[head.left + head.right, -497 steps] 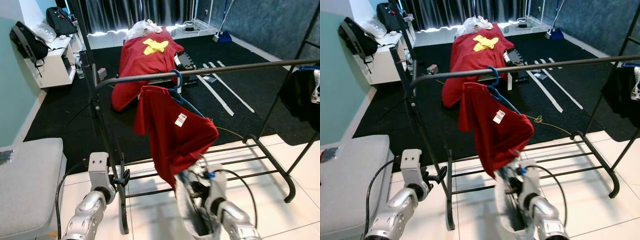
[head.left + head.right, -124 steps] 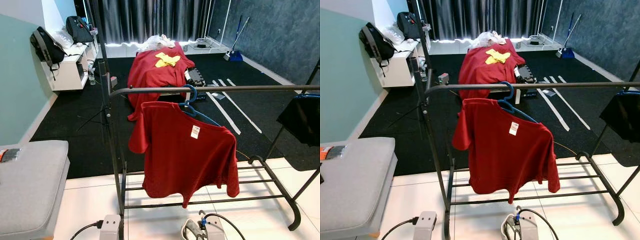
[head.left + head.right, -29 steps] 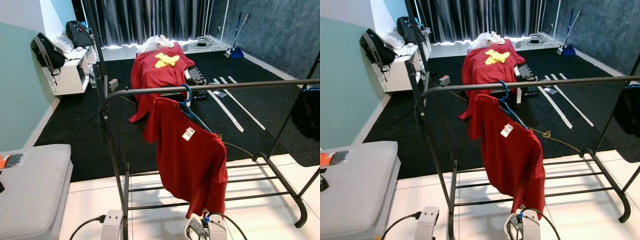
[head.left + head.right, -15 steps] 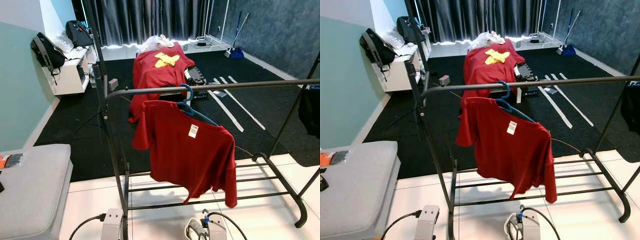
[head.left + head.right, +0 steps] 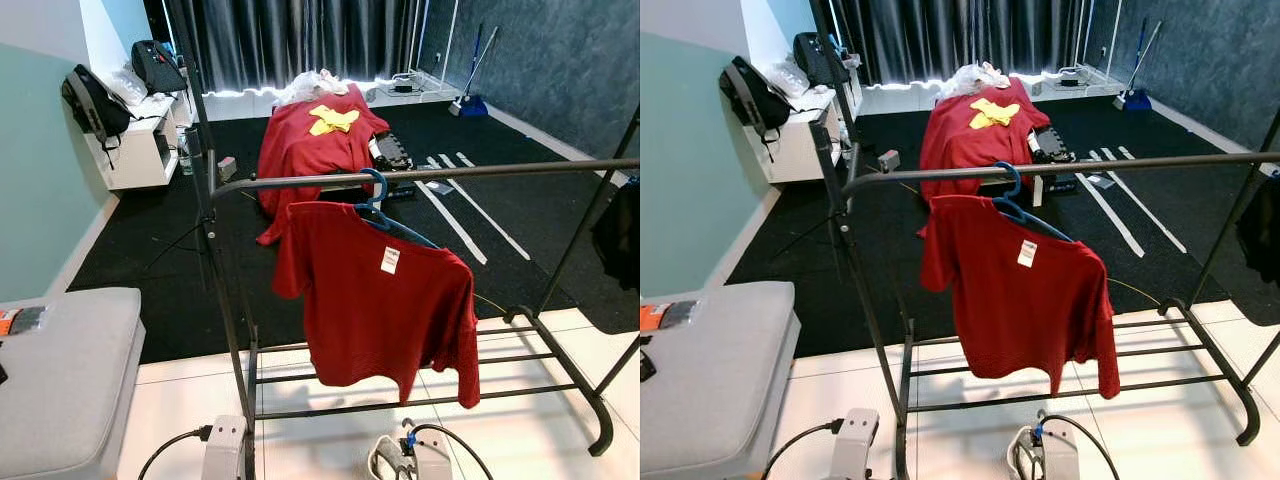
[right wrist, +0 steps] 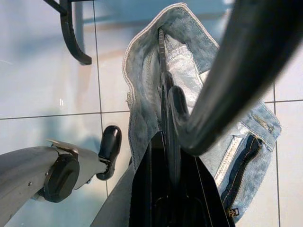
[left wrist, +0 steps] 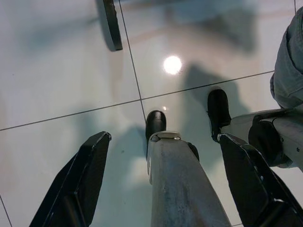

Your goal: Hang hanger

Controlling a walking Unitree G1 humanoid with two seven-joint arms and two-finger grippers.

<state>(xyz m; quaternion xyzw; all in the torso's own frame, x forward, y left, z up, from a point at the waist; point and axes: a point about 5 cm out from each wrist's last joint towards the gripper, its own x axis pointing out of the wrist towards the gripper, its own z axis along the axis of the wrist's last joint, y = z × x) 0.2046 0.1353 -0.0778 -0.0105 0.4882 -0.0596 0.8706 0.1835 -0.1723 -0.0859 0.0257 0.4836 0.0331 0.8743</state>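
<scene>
My right gripper (image 6: pixel 166 142) clamps a black hanger (image 6: pixel 165 94) bearing jeans (image 6: pixel 199 94) low above the tiles; my left gripper (image 7: pixel 163 156) hangs spread wide; the rail (image 5: pixel 420 174) carries a red shirt (image 5: pixel 380 300).

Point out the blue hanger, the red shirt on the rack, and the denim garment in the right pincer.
blue hanger (image 5: pixel 377 190): left eye view, on its hook over the rail.
red shirt (image 5: pixel 375 300): left eye view, chest area.
denim garment (image 6: pixel 142 85): right wrist view, on its stitched edge.
</scene>
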